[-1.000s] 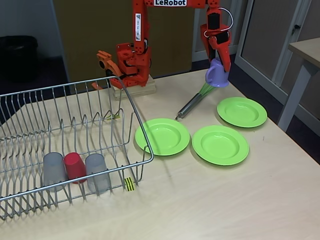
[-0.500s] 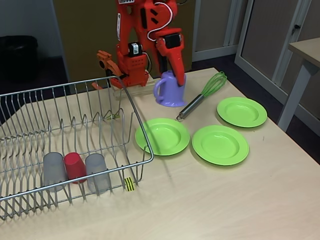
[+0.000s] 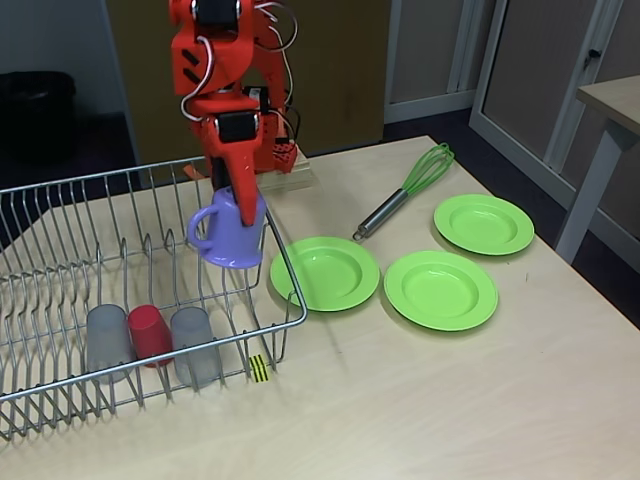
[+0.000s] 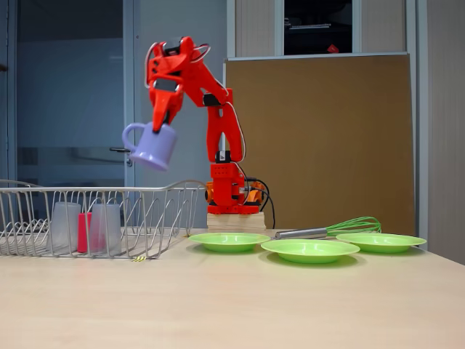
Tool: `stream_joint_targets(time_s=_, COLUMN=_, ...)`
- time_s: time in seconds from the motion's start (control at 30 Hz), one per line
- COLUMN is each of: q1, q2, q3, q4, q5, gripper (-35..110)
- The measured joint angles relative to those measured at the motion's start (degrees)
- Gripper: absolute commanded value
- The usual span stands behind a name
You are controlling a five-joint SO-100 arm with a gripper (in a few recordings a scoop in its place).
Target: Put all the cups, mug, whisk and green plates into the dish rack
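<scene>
My orange gripper (image 3: 243, 207) (image 4: 163, 125) is closed around the lilac mug (image 3: 229, 230) (image 4: 151, 146), which hangs in the air above the right end of the wire dish rack (image 3: 283, 262) (image 4: 174, 190). Three cups stand in the rack's front row: a grey one (image 3: 107, 340), a red one (image 3: 150, 333) (image 4: 84, 231) and another grey one (image 3: 196, 344) (image 4: 106, 227). On the table to the right lie three green plates (image 3: 325, 272) (image 3: 440, 289) (image 3: 483, 223) and the green whisk (image 3: 405, 190) (image 4: 336, 227).
The arm's base (image 3: 270, 165) (image 4: 231, 196) stands on a wooden block behind the rack. A second table (image 3: 612, 105) stands at the far right in a fixed view. Bare tabletop lies in front of the rack and plates.
The gripper has carried the mug from beside the whisk leftward across the table to over the rack's right end. Plates, whisk and cups have stayed put.
</scene>
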Motion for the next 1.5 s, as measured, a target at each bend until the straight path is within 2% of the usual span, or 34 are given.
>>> stream_joint_targets(time_s=0.23, q1=0.3, q2=-7.2, q3=1.3, q4=-4.1, q5=0.7, gripper=16)
stream_joint_targets(time_s=0.83, q1=1.1, q2=-9.7, q3=16.2, q4=-17.4, q5=3.8, gripper=16)
stream_joint_targets(time_s=1.17, q1=2.5, q2=-15.4, q3=15.9, q4=-18.6, q5=4.0, gripper=17)
stream_joint_targets(time_s=1.27, q1=2.1, q2=-17.3, q3=14.1, q4=-18.5, q5=4.0, gripper=21)
stream_joint_targets(time_s=1.5, q1=1.9, q2=-20.5, q3=10.0, q4=-15.8, q5=3.6, gripper=38)
